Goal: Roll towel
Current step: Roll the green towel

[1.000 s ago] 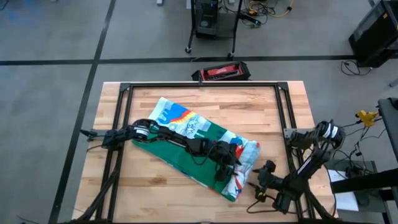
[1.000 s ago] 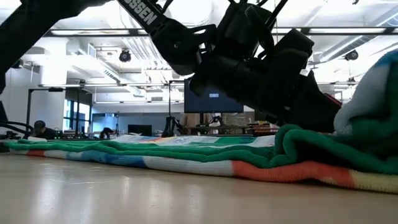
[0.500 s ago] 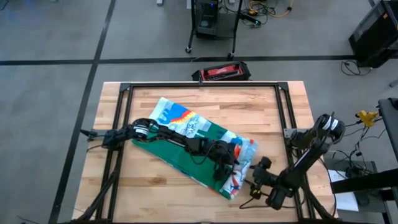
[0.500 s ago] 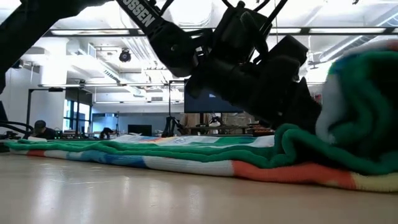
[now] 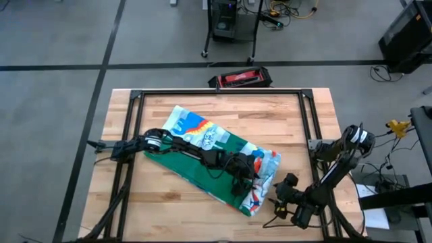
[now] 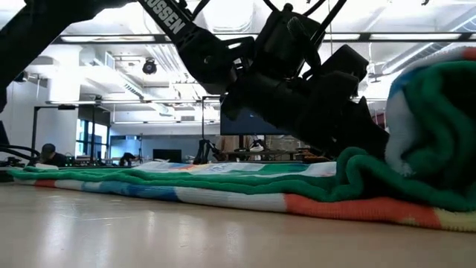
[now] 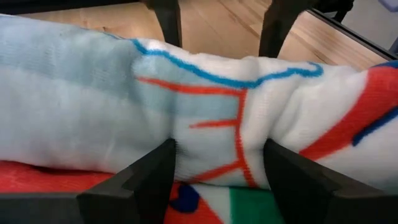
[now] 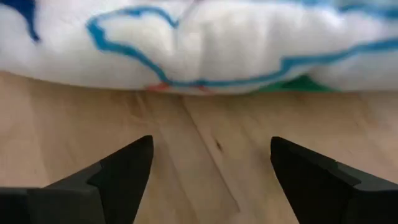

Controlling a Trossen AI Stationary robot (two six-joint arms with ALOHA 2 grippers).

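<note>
The towel (image 5: pixel 202 145), striped and printed with dinosaurs and green at its edge, lies slantwise on the wooden table from far left to near right. Its near-right end is turned over into a thick roll (image 6: pixel 431 134) that lies on the flat part. My left gripper (image 7: pixel 221 168) reaches over the towel from the left (image 5: pixel 250 177) and stands open against that roll. Just off the towel's near-right end, my right gripper (image 8: pixel 211 158) is open down at the bare wood (image 5: pixel 278 191). My left gripper is open. Its two fingertips (image 7: pixel 158 165) stand against the side of the rolled end (image 7: pixel 211 118) that faces the flat towel. The fingers slant down from the table's left and point across the roll. The roll bulges a little between them and lies on the towel.
A black metal frame (image 5: pixel 219 92) runs around the tabletop. A red and black case (image 5: pixel 239 77) lies on the floor past the far edge. Bare wood (image 5: pixel 169 209) shows in front of the towel, toward the near left.
The towel's near-right end has turned over onto itself into a taller roll, with its green back now showing in the low view. The rest of the towel has stayed flat.
</note>
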